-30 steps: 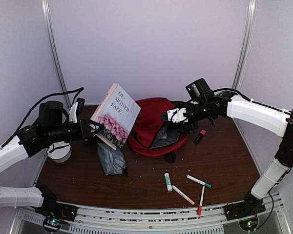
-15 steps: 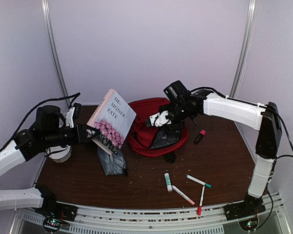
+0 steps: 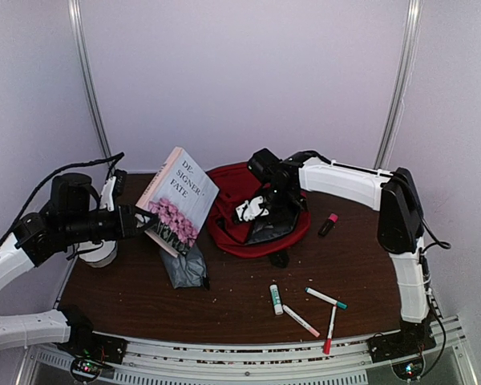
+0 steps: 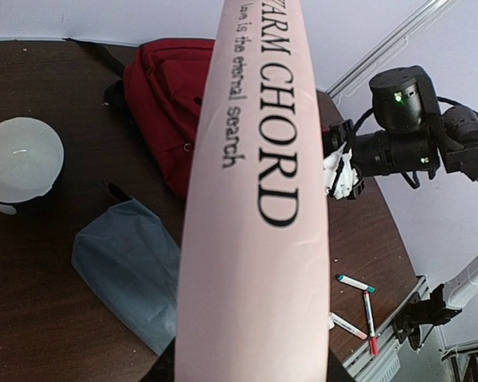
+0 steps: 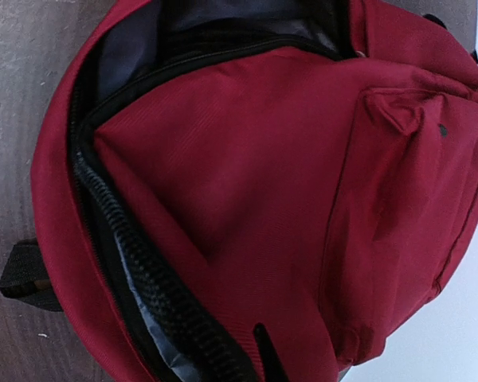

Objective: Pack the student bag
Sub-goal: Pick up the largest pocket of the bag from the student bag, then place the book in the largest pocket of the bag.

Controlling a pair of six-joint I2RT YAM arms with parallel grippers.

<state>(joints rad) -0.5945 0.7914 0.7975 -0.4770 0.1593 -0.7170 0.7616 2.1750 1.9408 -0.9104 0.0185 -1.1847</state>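
The student bag lies at the far middle of the brown counter, its main zip open onto grey lining. The right end effector sits low over that opening with its jaws closed, and whether any fabric is pinched between them cannot be told. Left of the bag, the left end effector is clamped on the lower edge of a tilted book held above a grey pouch, with a white cup further left and a glue stick and markers lying near right.
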